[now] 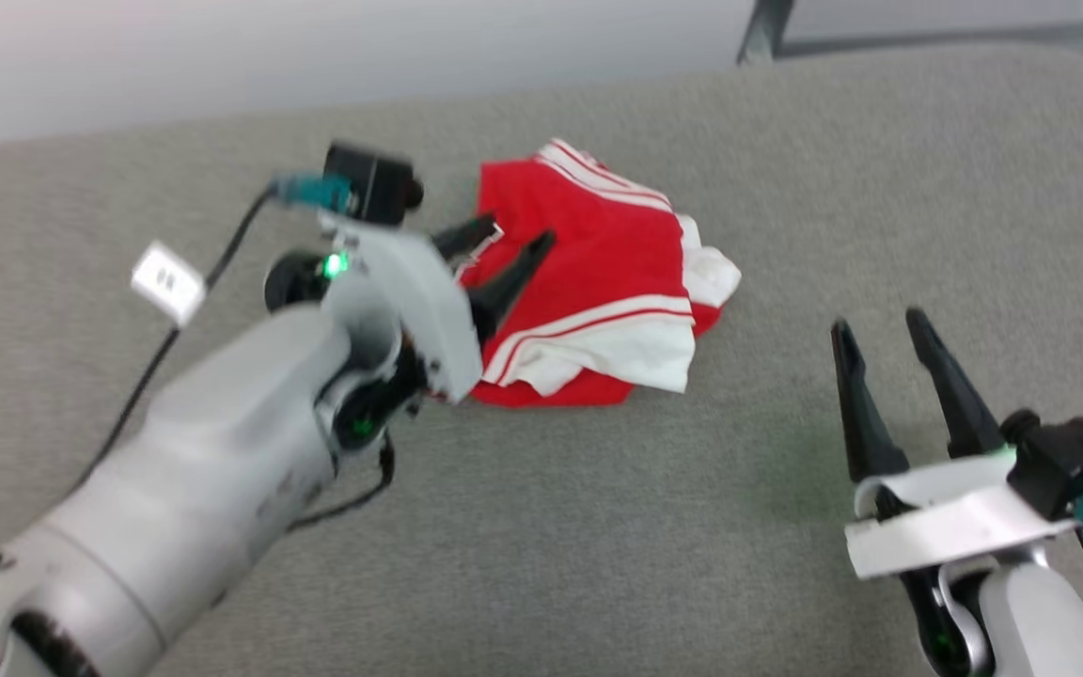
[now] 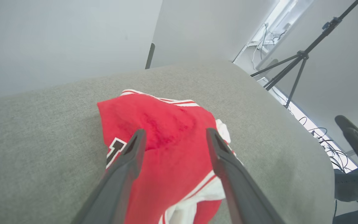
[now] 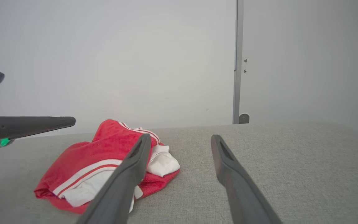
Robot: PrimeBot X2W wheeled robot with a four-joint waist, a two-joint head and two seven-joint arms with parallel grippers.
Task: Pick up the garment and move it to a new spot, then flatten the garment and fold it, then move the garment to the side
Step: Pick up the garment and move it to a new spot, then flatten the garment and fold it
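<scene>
The red jersey (image 1: pixel 598 282) lies crumpled in a heap on the grey upholstered surface (image 1: pixel 598 527), a little toward the far side, its striped trim and white panels bunched on the near and right edges. A bit of black, white-outlined lettering (image 2: pixel 113 150) peeks out on its left. The left gripper (image 1: pixel 518 232) hangs over the jersey's left part, fingers spread wide with nothing between them. The right gripper (image 1: pixel 880 322) sits well off to the right above bare fabric, its fingers also apart.
</scene>
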